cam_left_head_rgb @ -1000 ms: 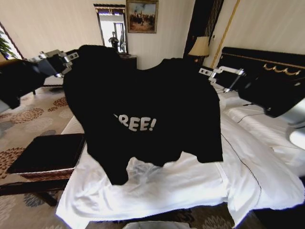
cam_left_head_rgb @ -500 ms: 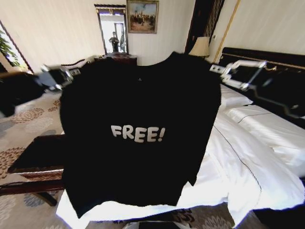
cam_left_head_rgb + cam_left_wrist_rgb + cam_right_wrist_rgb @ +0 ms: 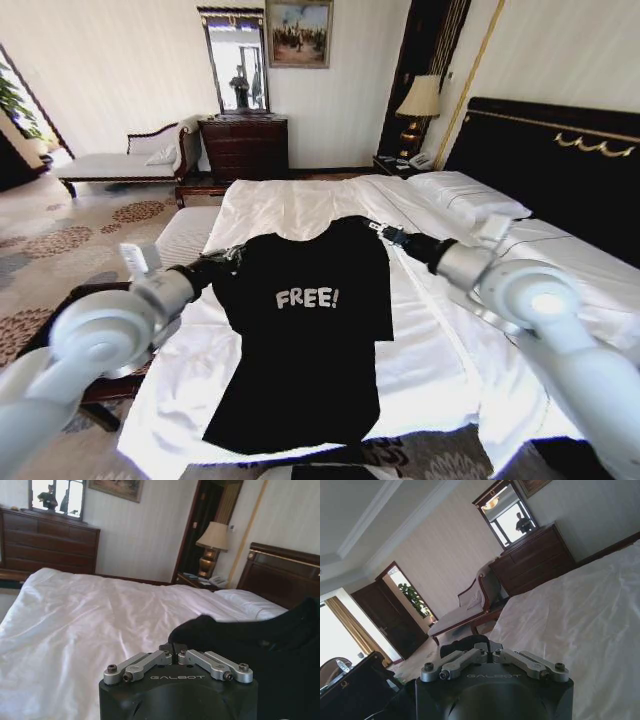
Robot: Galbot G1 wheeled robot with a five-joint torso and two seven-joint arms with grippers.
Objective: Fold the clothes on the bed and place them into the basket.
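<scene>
Both grippers are clamped on the black top (image 3: 305, 345), one at each shoulder: the left gripper (image 3: 228, 258) pinches the left shoulder corner and the right gripper (image 3: 380, 231) the right one, each with its fingers closed down on a fold of dark cloth, as the left wrist view (image 3: 173, 653) and right wrist view (image 3: 482, 649) also suggest. That top is being lowered face-up onto the white bed (image 3: 300, 205), its shoulders still held in the air, "FREE!" lettering showing, the shoulders toward the far side and its hem trailing over the near edge. Its long axis runs near-to-far, roughly square to the line between the two grippers, which hold it by its far end. So the garment stretches from the grippers back toward the robot, and any fold along its length would likely mean carrying the held shoulders nearward over the hem. Neither arm is clearly closer; they sit about level. At the left, beside the bed, the basket (image 3: 100, 390) shows partly behind the left arm.
</scene>
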